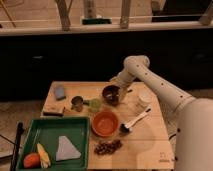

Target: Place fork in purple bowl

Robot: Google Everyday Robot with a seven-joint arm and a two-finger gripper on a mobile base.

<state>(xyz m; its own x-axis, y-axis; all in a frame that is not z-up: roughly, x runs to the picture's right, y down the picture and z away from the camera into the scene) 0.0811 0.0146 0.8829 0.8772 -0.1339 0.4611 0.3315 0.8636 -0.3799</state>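
I've got the gripper (121, 90) right beside the purple bowl (111, 94), on its right rim, jaw state I can't tell, and I can't make out the fork, maybe hidden at the bowl.

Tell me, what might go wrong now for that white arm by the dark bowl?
The pincer sits right at the rim of the small dark purple-maroon bowl, so a careless move could nudge or tip the bowl. The small green cup and the dark metal cup stand close beside that bowl and might get knocked too. I cannot make out a fork at the pincer, so it might miss the bowl.
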